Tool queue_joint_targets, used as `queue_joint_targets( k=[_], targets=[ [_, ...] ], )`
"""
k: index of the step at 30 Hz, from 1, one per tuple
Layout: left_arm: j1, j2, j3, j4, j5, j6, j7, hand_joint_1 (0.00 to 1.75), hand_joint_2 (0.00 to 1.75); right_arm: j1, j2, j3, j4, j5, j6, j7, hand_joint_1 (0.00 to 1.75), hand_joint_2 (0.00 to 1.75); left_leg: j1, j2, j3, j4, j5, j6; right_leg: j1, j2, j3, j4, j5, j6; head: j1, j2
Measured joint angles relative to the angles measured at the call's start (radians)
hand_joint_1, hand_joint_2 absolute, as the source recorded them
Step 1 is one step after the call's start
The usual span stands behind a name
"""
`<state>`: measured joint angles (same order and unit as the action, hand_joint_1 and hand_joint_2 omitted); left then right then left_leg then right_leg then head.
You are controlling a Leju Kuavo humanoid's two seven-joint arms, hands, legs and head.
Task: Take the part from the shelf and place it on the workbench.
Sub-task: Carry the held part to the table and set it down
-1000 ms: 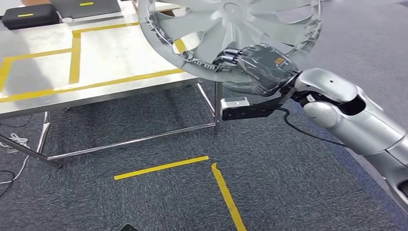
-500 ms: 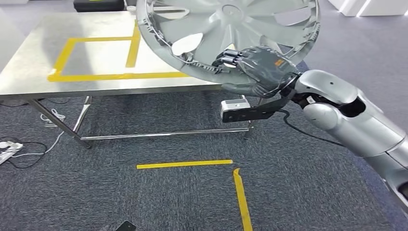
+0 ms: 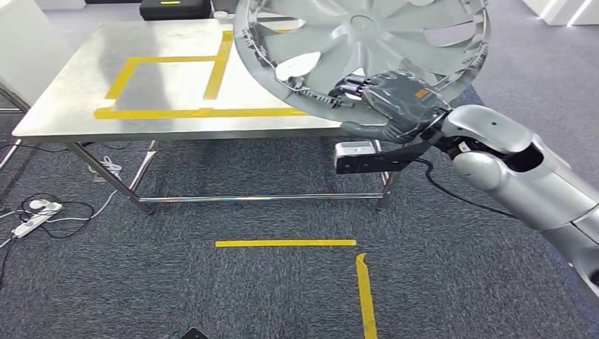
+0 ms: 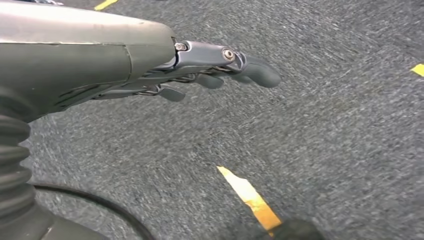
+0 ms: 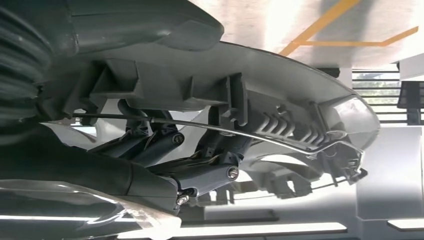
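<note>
Hubcap [image 3: 367, 42]: silver wheel cover, round, so it has no long axis; held up in the air over the counter's right end, its upper edge cut off by the head picture; it is tilted, the ribbed inner side with the wire ring turned toward the robot and up, the lower rim nearest the robot, the far rim higher
Hubcap close up [image 5: 280, 110]: the right wrist view looks along the inner rim, with moulded clips and the thin wire ring running across
Right hand [image 3: 395, 102]: grasps the hubcap at its lower rim, dark fingers [image 5: 150, 145] curled in behind the rim and through a spoke opening, thumb under the edge; the silver arm comes in from the right
Left hand [image 4: 210, 67]: holds nothing, fingers nearly straight and a little apart, hanging above the carpet
Counter [image 3: 141, 123]: bare steel top on metal legs, marked with yellow tape [image 3: 176, 111] in a rectangle with a dividing strip; the hubcap does not touch it as far as the head view shows
Case [image 3: 173, 7]: black, with a yellow mark, beyond the counter's far edge
Floor [image 3: 212, 296]: grey carpet with two yellow tape strips, one lying crosswise and one running toward the robot, almost meeting at a corner
Cables [image 3: 42, 212]: white power strip and dark leads on the carpet by the counter's left legs
</note>
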<state>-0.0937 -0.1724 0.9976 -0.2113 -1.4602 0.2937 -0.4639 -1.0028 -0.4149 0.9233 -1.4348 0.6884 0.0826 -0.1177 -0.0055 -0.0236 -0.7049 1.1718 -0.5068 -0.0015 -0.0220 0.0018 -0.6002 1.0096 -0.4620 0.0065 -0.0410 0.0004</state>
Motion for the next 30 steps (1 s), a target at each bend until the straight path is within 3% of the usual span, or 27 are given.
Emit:
queue_joint_targets(
  k=[2, 3, 4, 7, 9, 12, 14, 16, 17, 18, 19, 20, 22, 23, 25, 28, 30],
  targets=[
    [-0.001, 0.000, -0.002, 0.000, -0.001, -0.007, 0.000, 0.00, 1.75, 0.004, 0.003, 0.002, 0.006, 0.005, -0.001, -0.001, 1.75, 1.75, 0.007, 0.011, -0.056, 0.117, -0.041, -0.007, 0.000, -0.003, 0.002, 0.000, -0.002, -0.001, -0.001, 0.000],
    [-0.001, 0.001, -0.003, 0.000, -0.001, -0.010, -0.001, 0.00, 1.75, 0.007, 0.006, 0.003, 0.008, 0.007, -0.001, -0.001, 1.75, 1.75, 0.010, 0.012, -0.065, 0.134, -0.037, -0.009, 0.000, -0.004, 0.004, 0.000, -0.004, -0.001, -0.001, 0.000],
    [-0.001, 0.001, -0.005, 0.000, -0.002, -0.012, -0.002, 0.00, 1.75, 0.009, 0.009, 0.003, 0.011, 0.009, -0.001, -0.002, 1.75, 1.75, 0.011, 0.013, -0.054, 0.109, -0.014, -0.009, 0.000, -0.005, 0.006, 0.001, -0.006, 0.000, -0.001, 0.000],
    [-0.003, 0.004, -0.009, 0.000, -0.002, -0.014, -0.003, 0.00, 1.75, 0.010, 0.016, 0.002, 0.017, 0.011, -0.001, 0.000, 1.75, 1.75, 0.011, 0.020, 0.036, -0.082, 0.072, -0.002, 0.003, -0.009, 0.013, 0.002, -0.013, 0.009, 0.000, 0.000],
    [-0.004, 0.004, -0.011, 0.000, -0.002, -0.014, -0.003, 0.00, 1.75, 0.009, 0.018, 0.001, 0.020, 0.014, -0.002, 0.001, 1.75, 1.75, 0.006, 0.023, 0.064, -0.142, 0.078, 0.005, 0.006, -0.012, 0.013, 0.001, -0.016, 0.020, 0.001, 0.000],
    [-0.004, 0.004, -0.013, 0.000, -0.002, -0.014, -0.003, 0.00, 1.75, 0.009, 0.020, 0.000, 0.023, 0.016, -0.002, 0.000, 1.75, 1.75, 0.005, 0.020, 0.070, -0.151, 0.077, 0.024, 0.004, -0.014, 0.011, 0.002, -0.024, 0.037, 0.002, 0.000],
    [-0.006, 0.005, -0.014, 0.000, -0.002, -0.014, -0.003, 0.00, 1.75, 0.008, 0.021, 0.000, 0.024, 0.016, -0.002, 0.000, 1.75, 1.75, 0.008, 0.018, 0.077, -0.159, 0.078, 0.036, 0.003, -0.010, -0.022, 0.068, -0.062, 0.042, 0.006, 0.000],
    [-0.007, 0.004, -0.014, 0.000, -0.003, -0.014, -0.003, 0.00, 1.75, 0.009, 0.022, 0.001, 0.027, 0.016, -0.003, 0.000, 1.75, 1.75, 0.006, 0.015, 0.078, -0.159, 0.076, 0.043, 0.004, -0.005, -0.095, 0.206, -0.118, 0.043, 0.009, 0.000],
    [-0.007, 0.004, -0.015, 0.000, -0.003, -0.015, -0.003, 0.00, 1.75, 0.011, 0.022, 0.002, 0.028, 0.017, -0.003, 0.000, 1.75, 1.75, 0.005, 0.013, 0.080, -0.158, 0.074, 0.045, 0.004, -0.004, -0.130, 0.265, -0.133, 0.043, 0.009, 0.000],
    [-0.006, 0.004, -0.015, 0.000, -0.003, -0.015, -0.003, 0.00, 1.75, 0.013, 0.022, 0.003, 0.029, 0.017, -0.003, -0.001, 1.75, 1.75, 0.004, 0.011, 0.082, -0.158, 0.072, 0.046, 0.004, -0.003, -0.151, 0.291, -0.129, 0.043, 0.010, 0.000],
    [-0.005, 0.004, -0.015, 0.000, -0.003, -0.015, -0.003, 0.00, 1.75, 0.014, 0.022, 0.003, 0.030, 0.017, -0.003, -0.001, 1.75, 1.75, 0.003, 0.009, 0.084, -0.157, 0.069, 0.047, 0.004, -0.003, -0.153, 0.277, -0.104, 0.042, 0.010, 0.000],
    [-0.005, 0.004, -0.015, 0.000, -0.003, -0.015, -0.003, 0.00, 1.75, 0.015, 0.022, 0.004, 0.031, 0.016, -0.003, -0.001, 1.75, 1.75, 0.002, 0.006, 0.089, -0.156, 0.065, 0.046, 0.004, -0.003, -0.134, 0.223, -0.065, 0.039, 0.011, 0.000],
    [-0.006, 0.003, -0.015, 0.000, -0.003, -0.015, -0.003, 0.00, 1.75, 0.014, 0.022, 0.002, 0.032, 0.017, -0.003, 0.000, 1.75, 1.75, 0.000, 0.002, 0.094, -0.152, 0.057, 0.041, 0.007, -0.003, -0.070, 0.082, 0.004, 0.031, 0.011, 0.000],
    [-0.006, 0.003, -0.015, 0.000, -0.003, -0.015, -0.003, 0.00, 1.75, 0.012, 0.023, 0.002, 0.033, 0.017, -0.004, 0.000, 1.75, 1.75, -0.001, 0.000, 0.094, -0.150, 0.054, 0.037, 0.009, -0.002, -0.046, 0.034, 0.018, 0.027, 0.011, 0.000],
    [-0.006, 0.003, -0.015, 0.000, -0.003, -0.015, -0.003, 0.00, 1.75, 0.011, 0.023, 0.002, 0.034, 0.017, -0.005, 0.000, 1.75, 1.75, -0.001, -0.002, 0.091, -0.149, 0.053, 0.029, 0.013, -0.001, -0.027, 0.006, 0.015, 0.021, 0.011, 0.000],
    [-0.005, 0.004, -0.015, 0.000, -0.003, -0.016, -0.004, 0.00, 1.75, 0.010, 0.023, 0.000, 0.034, 0.017, -0.005, 0.001, 1.75, 1.75, 0.001, 0.003, 0.087, -0.132, 0.037, 0.011, 0.009, -0.002, -0.017, -0.004, 0.013, 0.007, 0.010, 0.000],
    [-0.005, 0.004, -0.015, 0.000, -0.003, -0.016, -0.004, 0.00, 1.75, 0.009, 0.023, 0.000, 0.035, 0.018, -0.005, 0.002, 1.75, 1.75, 0.004, 0.010, 0.046, -0.040, -0.007, 0.000, 0.006, -0.005, -0.006, -0.008, 0.009, -0.002, 0.008, 0.000]
  ],
)
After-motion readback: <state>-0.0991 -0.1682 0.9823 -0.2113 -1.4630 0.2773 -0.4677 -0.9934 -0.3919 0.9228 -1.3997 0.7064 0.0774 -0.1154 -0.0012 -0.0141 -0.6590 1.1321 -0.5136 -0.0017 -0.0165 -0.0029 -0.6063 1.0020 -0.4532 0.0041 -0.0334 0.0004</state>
